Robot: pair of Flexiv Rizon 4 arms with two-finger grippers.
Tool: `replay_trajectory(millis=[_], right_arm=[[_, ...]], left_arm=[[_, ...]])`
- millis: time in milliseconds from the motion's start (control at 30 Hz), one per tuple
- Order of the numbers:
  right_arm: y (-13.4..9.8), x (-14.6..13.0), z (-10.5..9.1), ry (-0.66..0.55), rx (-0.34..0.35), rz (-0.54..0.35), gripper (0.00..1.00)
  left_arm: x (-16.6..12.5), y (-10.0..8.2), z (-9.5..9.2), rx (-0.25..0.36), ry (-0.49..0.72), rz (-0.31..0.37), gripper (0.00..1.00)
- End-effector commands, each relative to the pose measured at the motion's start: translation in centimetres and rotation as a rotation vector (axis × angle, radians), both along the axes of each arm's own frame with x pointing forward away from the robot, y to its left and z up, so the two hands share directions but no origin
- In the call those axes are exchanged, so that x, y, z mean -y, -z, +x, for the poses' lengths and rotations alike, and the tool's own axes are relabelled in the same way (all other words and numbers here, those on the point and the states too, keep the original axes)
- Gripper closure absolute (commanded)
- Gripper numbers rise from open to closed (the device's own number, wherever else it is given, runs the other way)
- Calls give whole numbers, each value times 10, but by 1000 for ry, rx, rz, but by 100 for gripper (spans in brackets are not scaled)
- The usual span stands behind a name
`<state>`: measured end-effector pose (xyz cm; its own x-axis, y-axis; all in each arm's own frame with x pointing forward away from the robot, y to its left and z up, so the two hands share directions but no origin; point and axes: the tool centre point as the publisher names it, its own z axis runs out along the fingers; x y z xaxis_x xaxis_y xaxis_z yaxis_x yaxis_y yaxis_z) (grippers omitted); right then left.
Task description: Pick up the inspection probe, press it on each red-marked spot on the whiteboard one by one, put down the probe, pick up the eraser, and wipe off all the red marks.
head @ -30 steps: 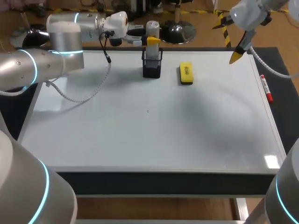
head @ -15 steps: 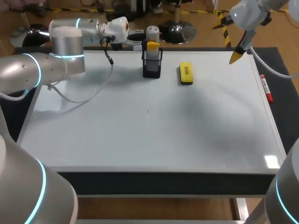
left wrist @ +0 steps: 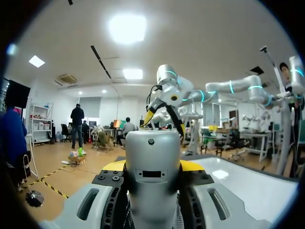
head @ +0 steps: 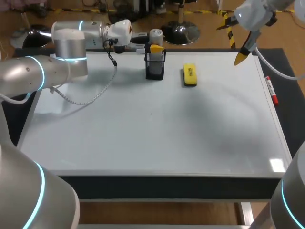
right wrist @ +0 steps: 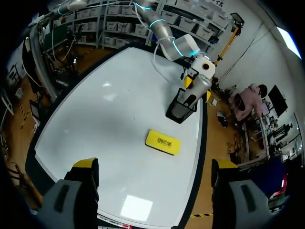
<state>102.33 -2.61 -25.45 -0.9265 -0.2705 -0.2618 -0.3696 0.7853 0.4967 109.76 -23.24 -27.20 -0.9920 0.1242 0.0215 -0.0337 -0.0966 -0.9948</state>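
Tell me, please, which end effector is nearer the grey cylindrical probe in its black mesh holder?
Left. The left end effector is at the grey cylindrical probe, above the black mesh holder. The right end effector hangs over the whiteboard's far right corner, past the flat yellow eraser.

There is one whiteboard [head: 152, 138], with one tiny dark speck [head: 150, 113] on it, one grey probe [head: 155, 34], one black mesh holder [head: 155, 70], one yellow eraser [head: 189, 75], one red marker [head: 271, 90], and two robot arms, namely one left arm [head: 43, 76] and one right arm [head: 252, 14].
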Motion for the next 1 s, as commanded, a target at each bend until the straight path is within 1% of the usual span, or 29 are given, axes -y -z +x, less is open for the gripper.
replay_trajectory(millis=[33,67,100,133,167,267,400,533,633,667,733,767,967,1000], right_arm=[[0,0,0,-2,-1,-4,0],[0,0,0,-2,-1,-4,0],[0,0,0,-2,-1,-4,0],[0,0,0,-2,-1,-4,0],[0,0,0,-2,-1,-4,0],[0,0,0,-2,-1,-4,0],[0,0,0,-2,-1,-4,0],[0,0,0,-2,-1,-4,0],[0,0,0,-2,-1,-4,0],[0,0,0,-2,-1,-4,0],[0,0,0,-2,-1,-4,0],[0,0,0,-2,-1,-4,0],[0,0,0,-2,-1,-4,0],[0,0,0,-2,-1,-4,0]], left_arm=[[0,1,3,0,8,1,73],[0,1,3,0,7,2,71],[0,1,3,-1,7,4,56],[0,1,3,-1,7,6,19],[-1,1,3,-2,7,7,0],[-1,-1,2,12,5,22,0],[-5,-8,0,19,3,24,0],[-10,-15,-1,62,-6,70,0],[-17,-21,-3,102,-29,124,0],[-20,-22,-4,120,-39,160,0],[-26,-24,-6,142,-50,181,0],[-29,-26,-8,157,-58,205,0],[-46,-30,-22,229,-93,323,0],[-49,-30,-25,237,-98,353,0]])
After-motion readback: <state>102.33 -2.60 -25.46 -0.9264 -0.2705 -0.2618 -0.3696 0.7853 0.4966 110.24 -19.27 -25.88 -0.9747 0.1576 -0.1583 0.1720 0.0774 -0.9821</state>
